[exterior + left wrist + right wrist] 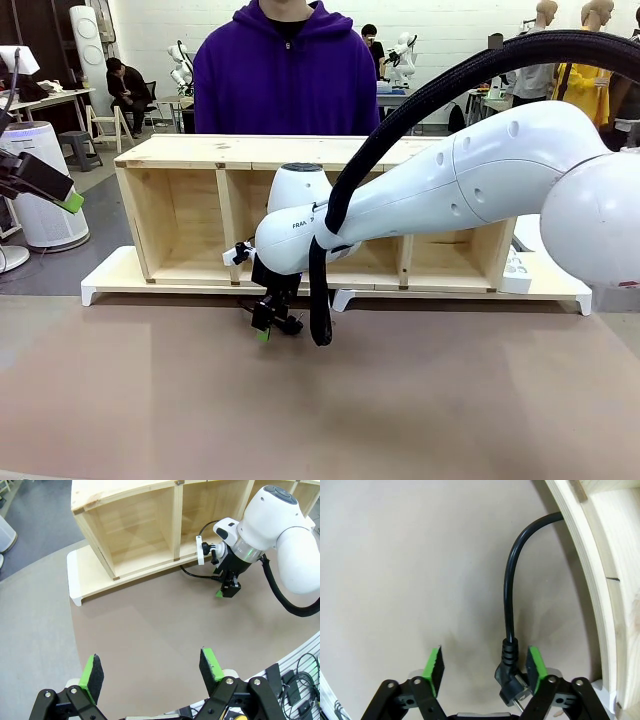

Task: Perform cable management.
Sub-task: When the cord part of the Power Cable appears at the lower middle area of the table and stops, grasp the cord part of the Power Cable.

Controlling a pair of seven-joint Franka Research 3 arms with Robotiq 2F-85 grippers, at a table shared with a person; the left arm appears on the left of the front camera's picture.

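Observation:
The cable [508,580] is a thin black cord that comes out from under the wooden shelf [600,580], arcs over the brown tabletop and ends in an angled plug [510,682]. My right gripper [485,670] stands open low over the table, and the plug lies between its fingers, close against one green pad [535,666]. The other pad is well clear of it. From across the table, the right gripper [272,325] hangs just in front of the shelf's middle. My left gripper [150,672] is open, holds nothing and is raised at the far left [55,190].
The wooden shelf [180,150] with open compartments stands on a pale wooden base board [110,275] at the far side. A person in a purple hoodie [285,80] stands behind it. The right arm's thick black hose [320,300] hangs beside the gripper. Brown tabletop stretches toward me.

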